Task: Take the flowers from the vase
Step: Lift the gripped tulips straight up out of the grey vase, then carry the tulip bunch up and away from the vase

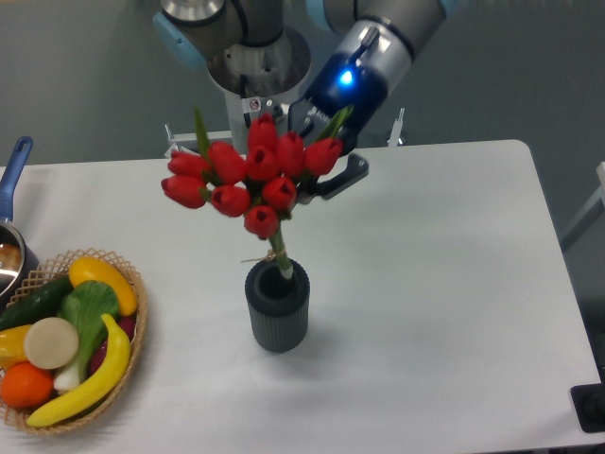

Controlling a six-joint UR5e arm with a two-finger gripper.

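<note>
The gripper (317, 163) reaches down from the upper right with a blue light glowing on its wrist, and its fingers are pinched on the flowers (248, 176) just behind the red buds — one dark finger (342, 178) shows at the right of the bunch, the other is mostly hidden by the blooms. The bunch is held well above the table, its buds fanning out to the left of the gripper with a green leaf standing up at the far left. The pale green stems (279, 252) hang down from the buds, tied with a thin string, and their lower ends are at the mouth of the vase (277, 306); whether they are inside or just above it cannot be told.

The dark ribbed vase stands upright near the middle of the white table (444, 284). At the left edge a wicker basket (123, 378) holds a banana, an orange, a cucumber and other produce. Behind it, partly cut off, is a steel pot with a blue handle (16, 161). The wall behind the arm's base is grey.
</note>
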